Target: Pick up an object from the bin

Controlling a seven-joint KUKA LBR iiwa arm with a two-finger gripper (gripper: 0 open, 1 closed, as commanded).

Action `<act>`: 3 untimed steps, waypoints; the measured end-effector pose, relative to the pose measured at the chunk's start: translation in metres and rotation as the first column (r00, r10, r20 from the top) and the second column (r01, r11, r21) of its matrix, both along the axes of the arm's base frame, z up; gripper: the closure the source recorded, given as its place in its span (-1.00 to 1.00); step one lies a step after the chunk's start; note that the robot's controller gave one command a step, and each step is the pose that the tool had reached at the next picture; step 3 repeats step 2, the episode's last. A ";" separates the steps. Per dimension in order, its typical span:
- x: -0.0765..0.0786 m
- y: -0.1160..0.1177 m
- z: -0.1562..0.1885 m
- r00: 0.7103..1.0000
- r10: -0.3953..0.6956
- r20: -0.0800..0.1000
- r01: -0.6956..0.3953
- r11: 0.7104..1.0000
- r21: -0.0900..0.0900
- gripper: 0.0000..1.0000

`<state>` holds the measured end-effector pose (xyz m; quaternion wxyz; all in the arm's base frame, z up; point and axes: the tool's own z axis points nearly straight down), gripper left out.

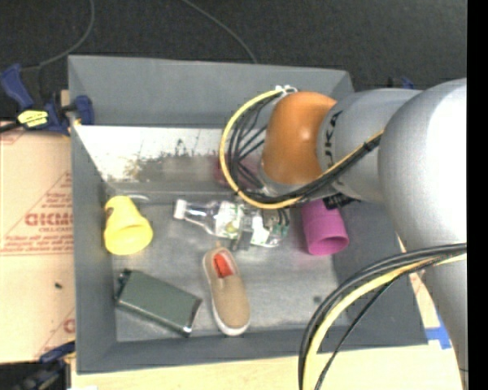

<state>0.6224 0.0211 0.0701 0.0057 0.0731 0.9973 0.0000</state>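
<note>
Seemingly the gripper [260, 224] hangs at frame centre, over the right end of the clear bottle [207, 215] (clenched or released, I cannot tell). Pink cup [324, 230] just right; shoe [228, 292] below.

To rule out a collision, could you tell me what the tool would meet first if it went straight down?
Probably the clear plastic bottle lying in the middle: the tool sits over its right end, under the orange wrist cover. How far above is unclear. The pink cup lies to its right.
</note>
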 end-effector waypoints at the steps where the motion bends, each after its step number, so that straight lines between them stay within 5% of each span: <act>1: -0.019 0.011 0.089 1.000 0.023 -0.010 -0.023 1.000 0.000 1.00; 3: -0.004 0.024 0.074 1.000 0.015 0.002 -0.015 1.000 0.002 1.00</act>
